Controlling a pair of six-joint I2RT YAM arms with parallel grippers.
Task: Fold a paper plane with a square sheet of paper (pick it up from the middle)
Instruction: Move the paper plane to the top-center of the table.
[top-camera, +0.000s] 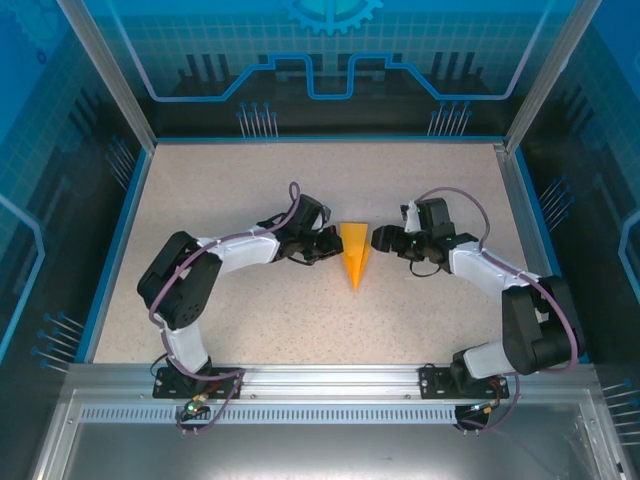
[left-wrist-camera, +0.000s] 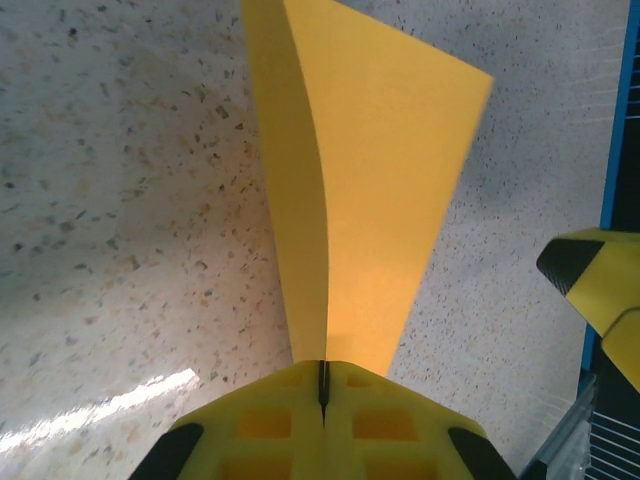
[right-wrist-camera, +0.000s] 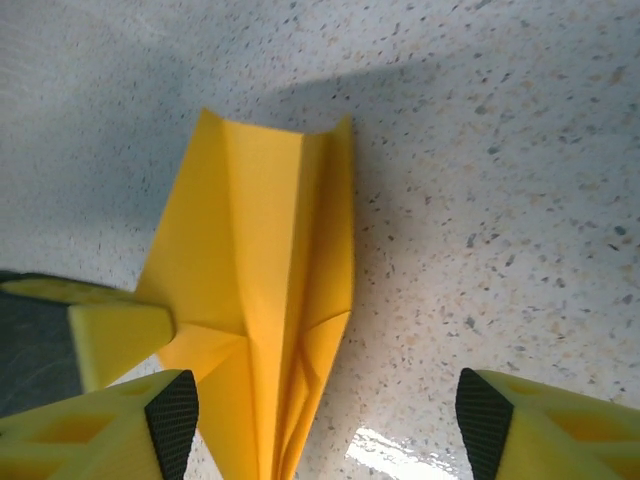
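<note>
Top external view shows the paper plane (top-camera: 354, 253) already folded into a dart, held above the tabletop (top-camera: 250, 320). The left claw (top-camera: 328, 248) pinches its edge; the right claw (top-camera: 381, 240), beside the plane, is spread. The right claw seems about to grip it too.

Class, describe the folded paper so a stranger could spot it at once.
Start at the speckled table. Above its middle, between the left gripper and the right gripper, is the paper plane. It alone is bright orange: a narrow dart, tip toward the near edge.
</note>
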